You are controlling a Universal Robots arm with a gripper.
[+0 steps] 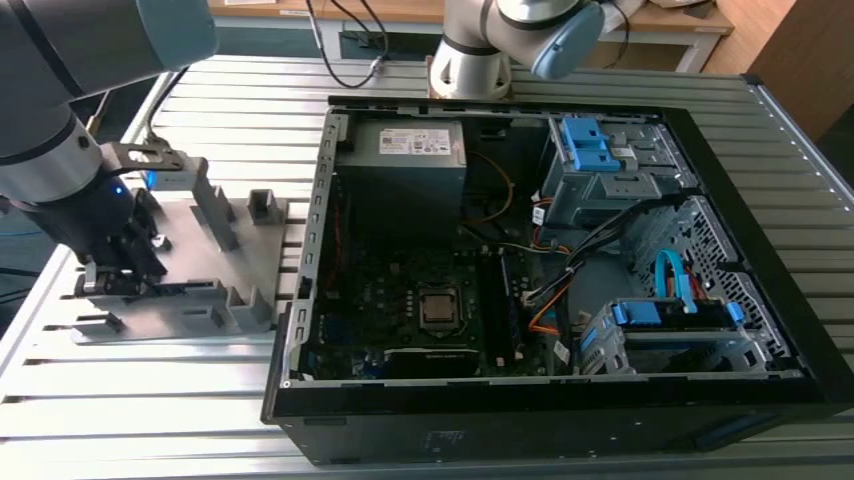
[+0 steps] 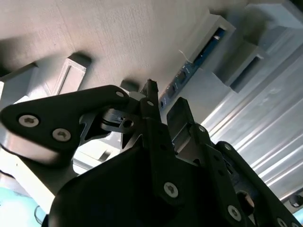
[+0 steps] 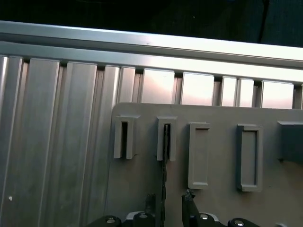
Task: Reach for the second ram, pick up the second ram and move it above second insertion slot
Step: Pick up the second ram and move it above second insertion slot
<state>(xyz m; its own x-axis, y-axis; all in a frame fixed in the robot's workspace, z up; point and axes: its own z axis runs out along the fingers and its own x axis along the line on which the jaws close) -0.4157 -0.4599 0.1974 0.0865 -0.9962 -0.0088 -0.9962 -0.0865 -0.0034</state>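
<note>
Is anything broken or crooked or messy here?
Nothing stands out. The second ram stands straight on its edge in a slotted block of the grey holder plate. The gripper sits low over it, with open fingers on either side. The computer case lies open on the table, looking tidy.

A: Where's the holder plate [image 1: 187, 315]?
B: On the table [image 1: 134, 410], just beside the PC case [image 1: 534, 405], at the exterior view's left of it.
A: And the second ram [image 3: 164, 175]?
B: On edge in a plate slot, btw. the gripper [image 3: 169, 201] fingers w/ gaps either side.
</note>
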